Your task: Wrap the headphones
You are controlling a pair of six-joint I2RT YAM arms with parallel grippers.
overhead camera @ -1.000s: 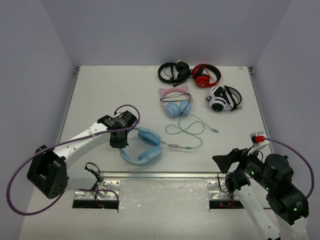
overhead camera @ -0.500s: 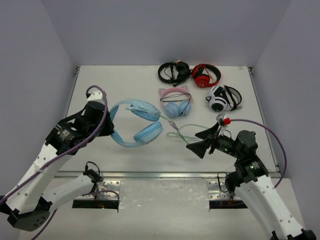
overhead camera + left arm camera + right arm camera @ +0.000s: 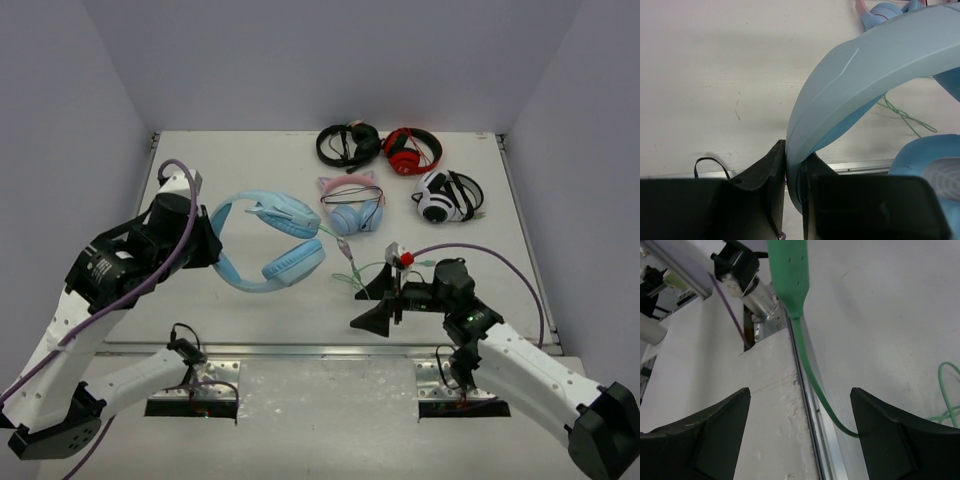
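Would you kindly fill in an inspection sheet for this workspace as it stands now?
Surface: white table, few faint marks.
Job's things: light blue headphones held up by the headband.
Clutter: cat-ear headphones, black headphones, red headphones, white-and-black headphones, all at the far side.
Grippers: left gripper jaws shut on the headband; right gripper jaws open astride the pale green cable.
Cables: pale green cable trails onto the table; purple cable loops over each arm.
Surroundings: plain walls, metal rail and arm mounts along the front edge, other equipment beyond.

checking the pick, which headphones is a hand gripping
The large light blue over-ear headphones, headband clamped in the left hand. The black, red, white-and-black and pink cat-ear pairs lie free.
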